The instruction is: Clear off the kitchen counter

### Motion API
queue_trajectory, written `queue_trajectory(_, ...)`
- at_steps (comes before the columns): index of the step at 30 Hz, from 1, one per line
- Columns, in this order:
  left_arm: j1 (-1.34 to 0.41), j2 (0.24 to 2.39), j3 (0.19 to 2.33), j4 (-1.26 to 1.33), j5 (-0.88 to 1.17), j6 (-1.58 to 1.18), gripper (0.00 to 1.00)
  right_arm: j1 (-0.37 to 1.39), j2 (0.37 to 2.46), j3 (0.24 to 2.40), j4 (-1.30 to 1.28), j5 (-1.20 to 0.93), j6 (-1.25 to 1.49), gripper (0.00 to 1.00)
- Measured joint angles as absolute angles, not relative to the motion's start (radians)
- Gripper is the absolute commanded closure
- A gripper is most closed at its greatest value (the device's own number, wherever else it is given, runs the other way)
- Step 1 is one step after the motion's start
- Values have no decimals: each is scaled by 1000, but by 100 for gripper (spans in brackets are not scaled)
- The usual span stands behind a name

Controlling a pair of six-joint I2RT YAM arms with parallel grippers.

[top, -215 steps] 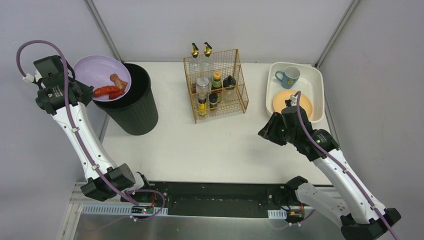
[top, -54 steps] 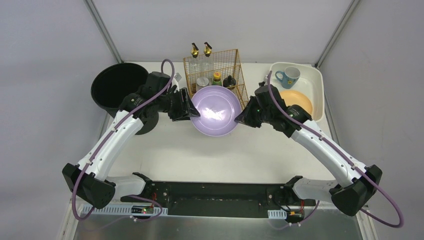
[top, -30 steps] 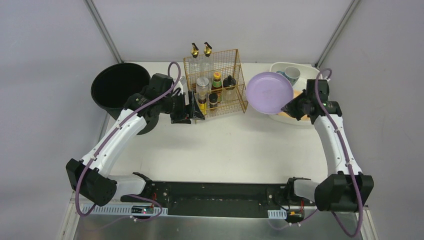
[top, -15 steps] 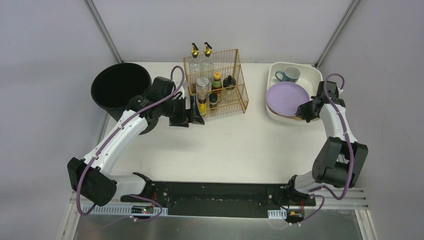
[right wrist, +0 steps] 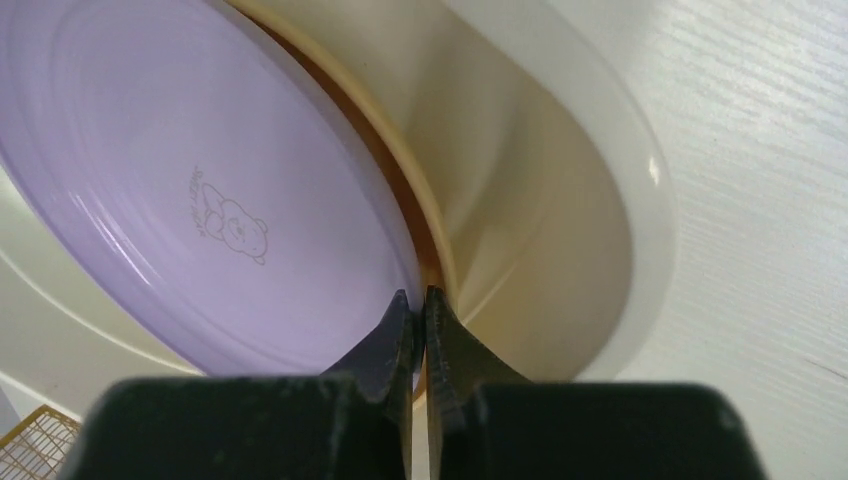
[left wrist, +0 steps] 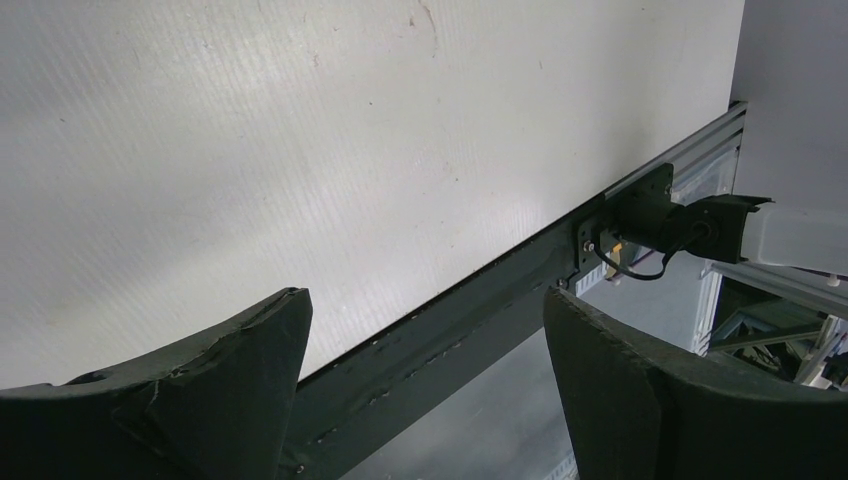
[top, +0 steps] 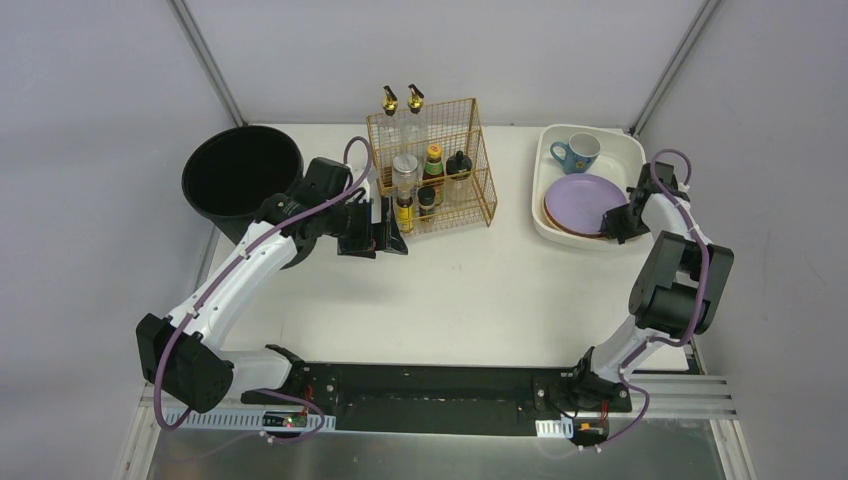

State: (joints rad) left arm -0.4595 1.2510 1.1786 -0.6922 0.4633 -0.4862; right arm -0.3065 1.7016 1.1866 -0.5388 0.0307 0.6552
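Observation:
The white kitchen counter is bare in its middle. A purple plate lies in the cream tub on top of an orange plate. My right gripper is shut on the purple plate's near rim, the fingertips pinched thinly over it. My left gripper hangs wide open above the counter, just left of the gold wire rack, with nothing between its fingers.
A blue mug stands at the tub's far end. The wire rack holds several bottles. A black bin sits at the back left. A black rail runs along the counter's front edge.
My right arm carried the purple plate rightward and lowered it into the tub onto the orange plate. My left gripper moved beside the rack and opened wider.

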Motion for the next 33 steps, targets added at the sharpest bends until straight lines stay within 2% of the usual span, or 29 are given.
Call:
queue_trajectory(3,-459,1251,1178,-692,463,-484,11,-311,1720,1197,-527,35,661,70)
queue_trajectory(5,-459,1251,1178,-692,463,-484,11,-315,1729,1201,-526,40,664,58)
queue_trajectory(7,-459,1251,1178,-692,463,-484,11,-318,1730,1205,-510,39,670,52)
queue_trajectory(11,-459,1251,1178,-692,463,-484,11,-319,1729,1217,-505,38,669,47)
queue_trajectory(18,-459,1251,1178,-692,463,-484,12,-319,1700,1217,-522,29,669,44)
queue_trajectory(25,-459,1227,1178,-692,462,-485,12,-319,1575,1217,-592,27,648,41)
queue_trajectory(33,-459,1189,1178,-692,444,-485,10,-290,1431,1253,-672,49,592,31)
